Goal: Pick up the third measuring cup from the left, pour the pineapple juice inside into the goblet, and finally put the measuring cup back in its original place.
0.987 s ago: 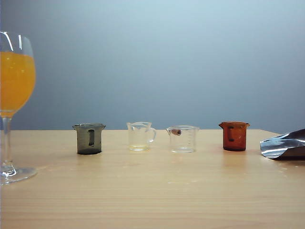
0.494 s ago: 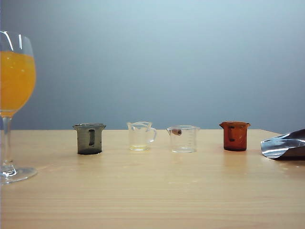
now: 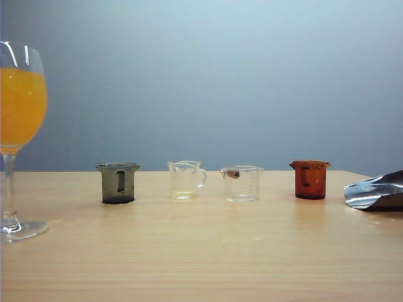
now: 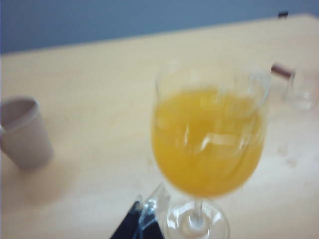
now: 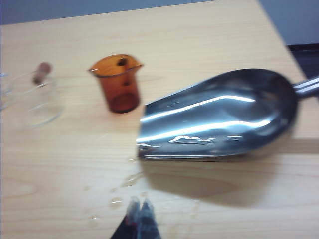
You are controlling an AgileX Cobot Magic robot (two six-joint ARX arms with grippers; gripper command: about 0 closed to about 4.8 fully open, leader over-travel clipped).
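- Exterior view: we've got four little cups lined up on the table [image 3: 201, 251]. The third measuring cup [image 3: 242, 183] stands empty-looking and upright, between the clear handled cup [image 3: 186, 180] and the orange cup [image 3: 310, 179]; the smoky grey cup [image 3: 118, 183] is furthest from it. The goblet [image 3: 19, 138], full of orange liquid, is way off past the grey cup, and a metal scoop [image 3: 374, 192] lies beyond the orange cup. No grippers visible here
- Left wrist view: pretty blurry; the left gripper [image 4: 142, 226] sits right by the goblet [image 4: 207, 144] foot, and its jaws are shut. A paper cup [image 4: 25, 132] stands apart from the goblet, the third measuring cup [image 4: 294, 87] behind it
- Right wrist view: the right gripper [image 5: 139, 219] hovers with fingertips pressed together, holding nothing, near the scoop [image 5: 219, 117]. The third measuring cup [image 5: 35, 99] is left of the orange cup [image 5: 117, 82]
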